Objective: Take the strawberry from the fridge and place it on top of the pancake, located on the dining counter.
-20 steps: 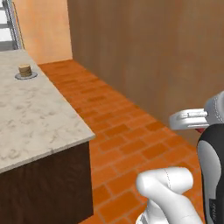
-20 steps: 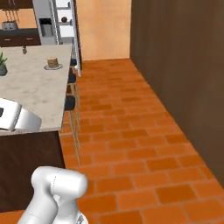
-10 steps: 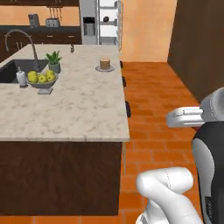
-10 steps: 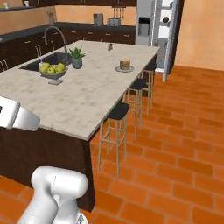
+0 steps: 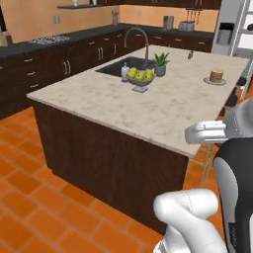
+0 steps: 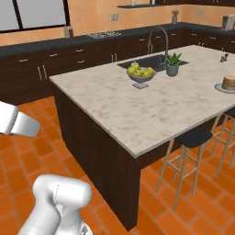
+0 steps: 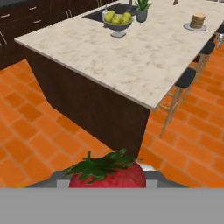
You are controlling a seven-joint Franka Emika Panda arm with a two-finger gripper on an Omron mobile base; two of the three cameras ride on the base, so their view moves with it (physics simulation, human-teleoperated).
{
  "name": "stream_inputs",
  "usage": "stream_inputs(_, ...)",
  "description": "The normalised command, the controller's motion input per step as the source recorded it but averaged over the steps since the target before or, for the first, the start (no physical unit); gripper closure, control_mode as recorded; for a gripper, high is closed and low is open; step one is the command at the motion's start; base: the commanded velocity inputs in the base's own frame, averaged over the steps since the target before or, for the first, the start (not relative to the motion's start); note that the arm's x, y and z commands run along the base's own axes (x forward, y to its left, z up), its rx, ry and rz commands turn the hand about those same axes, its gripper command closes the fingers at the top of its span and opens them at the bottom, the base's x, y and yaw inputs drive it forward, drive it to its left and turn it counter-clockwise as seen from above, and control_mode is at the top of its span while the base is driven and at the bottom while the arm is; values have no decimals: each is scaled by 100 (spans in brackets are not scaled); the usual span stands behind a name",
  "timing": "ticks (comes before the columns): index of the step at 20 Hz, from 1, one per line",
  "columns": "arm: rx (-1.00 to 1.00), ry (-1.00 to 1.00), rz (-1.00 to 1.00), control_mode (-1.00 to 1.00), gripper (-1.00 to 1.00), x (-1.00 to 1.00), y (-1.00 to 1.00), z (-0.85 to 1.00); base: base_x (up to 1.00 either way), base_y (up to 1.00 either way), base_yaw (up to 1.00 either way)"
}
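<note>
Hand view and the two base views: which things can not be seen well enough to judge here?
- Strawberry: hand view; its lower part is cut off at the bottom, so the finger contact is hidden.
- Fridge: left base view; cut by the right and top edges.
- Pancake: right base view; cut by the right edge, layers too small to count.

grey bowl of yellow-green fruit beside potted plant; bar stools on brick floor.

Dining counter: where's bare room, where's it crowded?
The dining counter is bare across its near half, from the near corner up to the fruit bowl. Crowded around the sink: bowl, potted plant. The pancake sits alone beyond.
</note>
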Motion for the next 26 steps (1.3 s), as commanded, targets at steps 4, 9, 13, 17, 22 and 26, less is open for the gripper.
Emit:
stream_inputs(4,0,0,0,100,100,0,0,0,-77,-100,59)
stream_inputs(9,0,0,0,100,100,0,0,0,-62,-98,60)
stream_inputs(13,0,0,0,100,100,0,0,0,-16,-98,59)
stream_inputs(17,0,0,0,100,100,0,0,0,-11,-100,57)
stream_inputs(22,0,0,0,100,100,0,0,0,-7,-100,47)
stream_inputs(26,0,0,0,100,100,0,0,0,-12,-100,38)
